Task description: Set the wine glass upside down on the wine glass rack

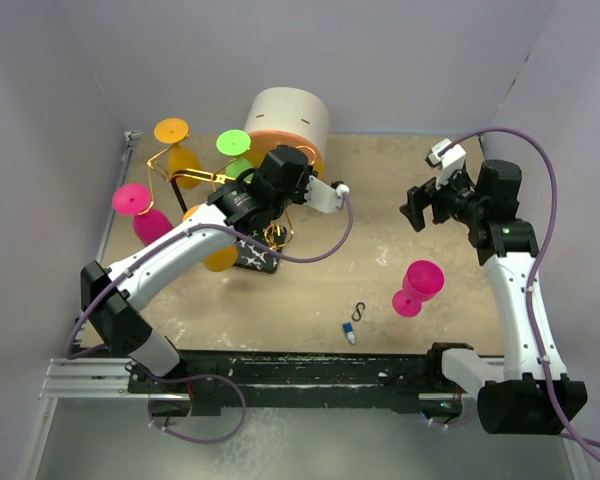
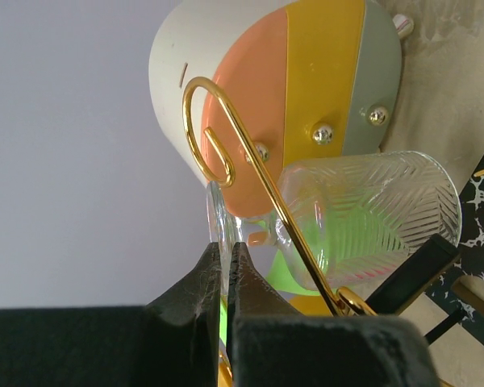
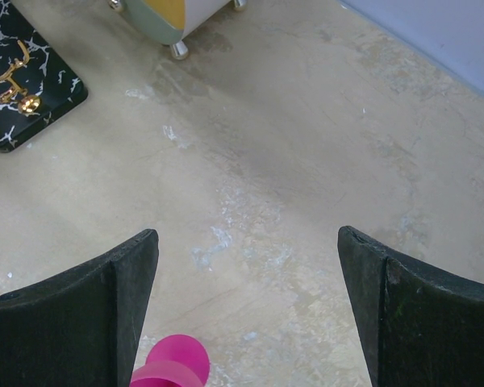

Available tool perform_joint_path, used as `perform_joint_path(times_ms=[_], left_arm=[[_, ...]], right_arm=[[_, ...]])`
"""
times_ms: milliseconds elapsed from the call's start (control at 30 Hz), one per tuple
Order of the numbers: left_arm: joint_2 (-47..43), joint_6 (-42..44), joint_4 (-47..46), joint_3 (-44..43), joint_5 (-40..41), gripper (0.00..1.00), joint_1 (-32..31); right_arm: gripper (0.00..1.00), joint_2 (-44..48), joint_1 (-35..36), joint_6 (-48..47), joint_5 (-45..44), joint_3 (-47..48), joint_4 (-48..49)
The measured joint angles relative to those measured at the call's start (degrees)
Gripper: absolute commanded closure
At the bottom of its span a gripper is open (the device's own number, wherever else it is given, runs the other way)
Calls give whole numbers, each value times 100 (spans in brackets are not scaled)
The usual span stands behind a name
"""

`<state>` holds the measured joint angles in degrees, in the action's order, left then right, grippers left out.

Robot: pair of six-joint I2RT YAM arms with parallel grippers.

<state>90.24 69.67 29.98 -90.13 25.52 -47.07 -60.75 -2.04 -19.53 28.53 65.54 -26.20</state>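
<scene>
The wine glass rack [image 1: 180, 172] is a gold wire stand on a black marbled base [image 1: 258, 256] at the left. Orange [image 1: 172, 131], green [image 1: 233, 142] and pink [image 1: 132, 198] glasses hang upside down on it. My left gripper [image 1: 248, 178] is at the rack. In the left wrist view it [image 2: 226, 246] is shut on the thin foot of a clear ribbed wine glass [image 2: 379, 210]. A gold hooked arm [image 2: 250, 153] runs between foot and bowl. My right gripper [image 1: 420, 210] is open and empty [image 3: 246, 234]. A pink wine glass [image 1: 417, 288] stands upright on the table below it.
A round cream drawer box [image 1: 290, 122] stands behind the rack, close to my left wrist. A small black hook [image 1: 359, 311] and a small blue-and-white piece [image 1: 349, 332] lie near the front middle. Grey walls close the table on three sides.
</scene>
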Motion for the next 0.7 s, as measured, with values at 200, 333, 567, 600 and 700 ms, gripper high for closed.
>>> perform_joint_path(times_ms=[200, 333, 567, 600, 700], left_arm=[[0, 50, 7, -9, -332, 100, -17], [0, 109, -39, -9, -518, 100, -37], [20, 201, -157, -9, -754, 100, -37], [31, 208, -192, -9, -772, 100, -37], [87, 245, -319, -9, -874, 100, -37]], right_arm=[[6, -2, -28, 2, 81, -2, 0], [6, -24, -28, 2, 105, -7, 2], [6, -87, -66, 2, 105, -33, 2], [6, -92, -66, 2, 105, -33, 2], [6, -107, -66, 2, 107, -33, 4]])
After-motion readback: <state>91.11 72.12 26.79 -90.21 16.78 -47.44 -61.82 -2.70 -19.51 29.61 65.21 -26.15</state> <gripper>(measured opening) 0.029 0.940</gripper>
